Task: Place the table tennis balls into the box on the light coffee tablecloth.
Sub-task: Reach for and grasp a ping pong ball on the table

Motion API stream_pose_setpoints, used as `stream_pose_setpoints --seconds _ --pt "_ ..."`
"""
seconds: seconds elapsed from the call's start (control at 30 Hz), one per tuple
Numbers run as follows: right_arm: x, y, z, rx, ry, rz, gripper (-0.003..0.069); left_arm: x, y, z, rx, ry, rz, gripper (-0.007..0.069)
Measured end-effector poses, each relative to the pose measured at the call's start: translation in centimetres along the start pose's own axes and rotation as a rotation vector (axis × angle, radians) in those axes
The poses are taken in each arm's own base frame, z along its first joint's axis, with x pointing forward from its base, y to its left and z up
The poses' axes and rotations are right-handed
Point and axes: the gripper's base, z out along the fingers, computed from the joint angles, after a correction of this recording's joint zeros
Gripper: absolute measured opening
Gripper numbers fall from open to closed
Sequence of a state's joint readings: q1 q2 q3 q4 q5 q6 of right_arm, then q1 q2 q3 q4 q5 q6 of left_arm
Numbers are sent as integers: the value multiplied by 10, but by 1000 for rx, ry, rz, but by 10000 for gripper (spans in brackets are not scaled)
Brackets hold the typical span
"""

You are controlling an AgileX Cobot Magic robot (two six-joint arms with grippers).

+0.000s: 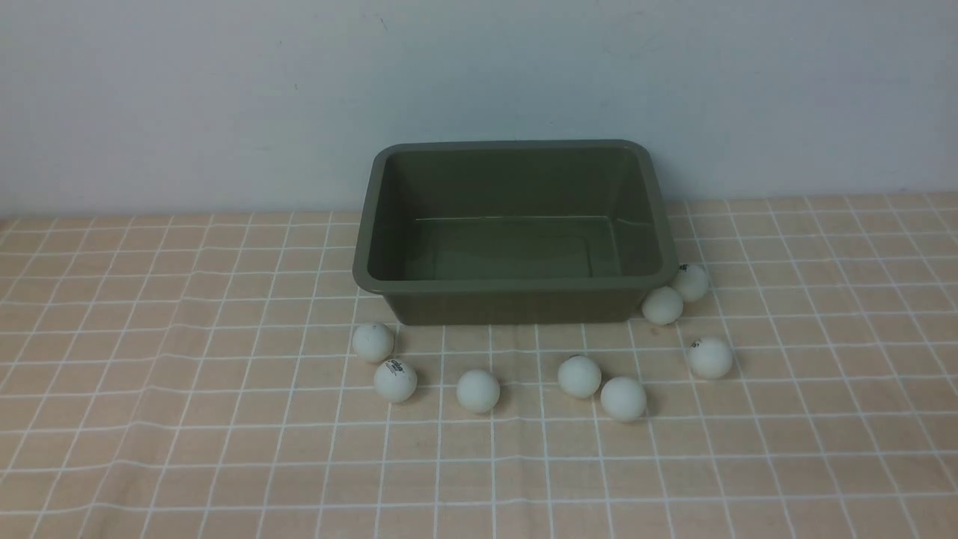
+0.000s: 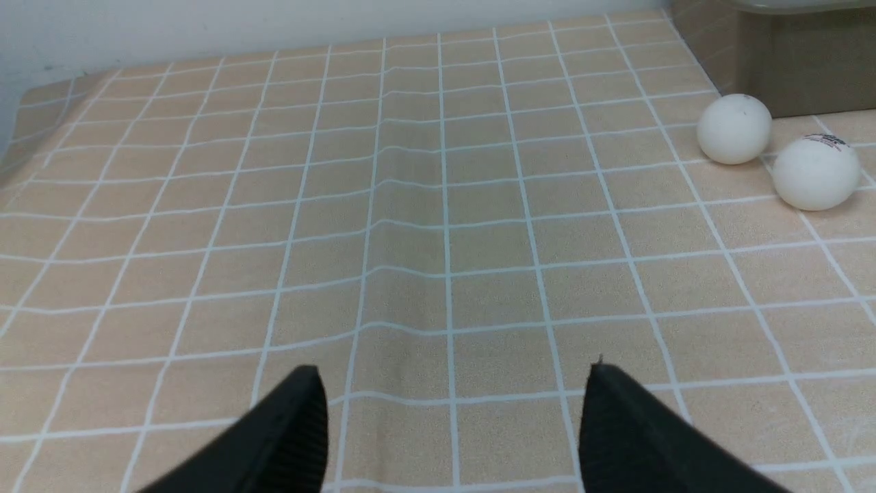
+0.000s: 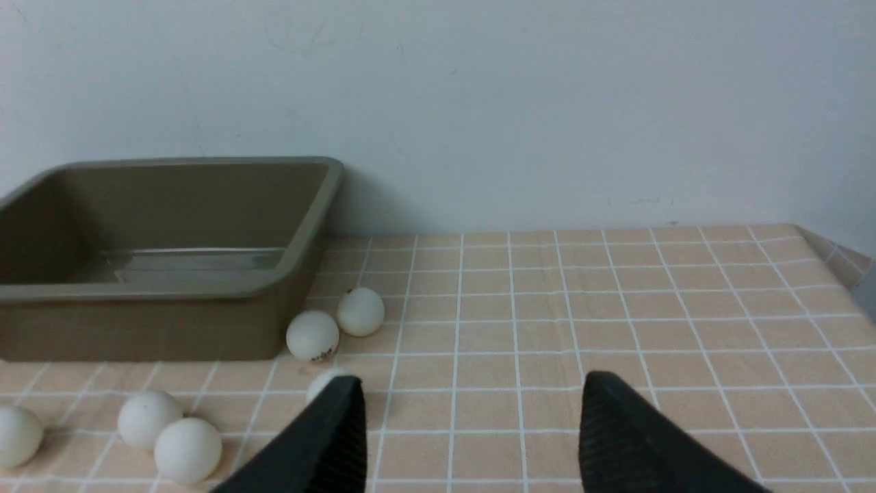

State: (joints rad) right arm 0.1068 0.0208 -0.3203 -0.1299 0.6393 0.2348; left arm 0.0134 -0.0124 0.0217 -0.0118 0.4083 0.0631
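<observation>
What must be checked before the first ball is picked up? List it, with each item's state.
1. Olive-green box upright and empty: ok.
2. All eight table tennis balls out on the grid tablecloth: ok.
3. Left gripper open, holding nothing: ok.
4. Right gripper open, holding nothing: ok.
5. Finger room around the ball at the box's near right corner: cannot tell.

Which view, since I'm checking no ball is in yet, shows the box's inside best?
The front view: the box shows its whole empty floor. The right wrist view sees it obliquely; the left wrist view catches only a corner.
</observation>
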Motion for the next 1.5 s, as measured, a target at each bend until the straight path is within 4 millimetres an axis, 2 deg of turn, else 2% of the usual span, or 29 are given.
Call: stream_pose_setpoints --seconds 0.33,1.07,1.17,1.3,1.33,1.37,1.5 --pt "-4 4 -3 -40 -2 70 388 0 0 0 0 0 0 413" --pt "-4 4 -3 -44 -1 78 388 0 0 0 -5 -1 21 413" --pt "-4 4 -3 -45 2 80 388 -1 -2 0 25 -20 -89 413" --pt "-4 5 -3 -52 3 92 388 -6 -8 0 99 -63 -374 413" --pt "-4 5 -3 -53 3 93 388 -6 -8 0 103 -63 -389 413" --pt "-4 5 -3 -58 0 96 388 -9 -10 0 132 -83 -497 413" --pt "-7 7 -3 -73 -35 67 388 -16 -11 -1 183 -140 -693 413"
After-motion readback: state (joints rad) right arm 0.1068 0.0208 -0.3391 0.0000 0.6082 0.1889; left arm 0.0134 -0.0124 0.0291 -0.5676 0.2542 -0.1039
